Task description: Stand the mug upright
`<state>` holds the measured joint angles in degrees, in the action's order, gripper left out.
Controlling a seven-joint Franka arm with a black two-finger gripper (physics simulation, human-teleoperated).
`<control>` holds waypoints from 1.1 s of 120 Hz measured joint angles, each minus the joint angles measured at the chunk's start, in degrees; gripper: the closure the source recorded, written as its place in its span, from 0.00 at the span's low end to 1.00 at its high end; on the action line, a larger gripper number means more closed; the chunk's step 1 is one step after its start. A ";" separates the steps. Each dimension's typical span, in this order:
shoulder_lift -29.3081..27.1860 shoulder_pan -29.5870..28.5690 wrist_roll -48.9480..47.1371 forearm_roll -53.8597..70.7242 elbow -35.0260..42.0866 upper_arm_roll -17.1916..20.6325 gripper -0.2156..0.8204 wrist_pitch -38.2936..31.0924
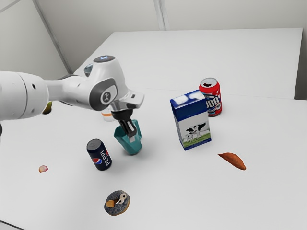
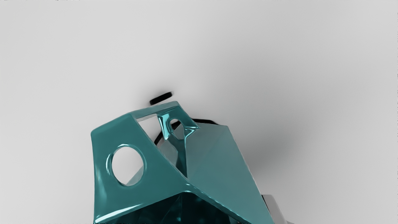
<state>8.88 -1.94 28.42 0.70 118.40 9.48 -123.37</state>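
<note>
Maybe the mug (image 1: 130,145) has its mouth near exterior-view twelve o'clock to stand; I can't tell if the fingers (image 1: 128,126) pinch.

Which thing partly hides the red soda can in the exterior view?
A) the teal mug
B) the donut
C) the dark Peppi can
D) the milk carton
D: the milk carton overlaps the side of the red soda can toward the exterior view's left, cutting into its lettering.

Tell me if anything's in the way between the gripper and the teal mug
Nothing visible stands between them: the gripper is right at the mug. The dark can stands off to one side.
</note>
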 joint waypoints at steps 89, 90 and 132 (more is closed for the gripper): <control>-5.90 1.26 -7.16 0.72 -5.11 1.83 0.33 4.48; -5.88 1.28 -7.42 0.73 -5.57 1.81 0.33 4.82; -5.40 2.23 -18.26 0.83 -28.33 -2.60 0.23 22.99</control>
<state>3.48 0.29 10.16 1.54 90.07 6.89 -100.38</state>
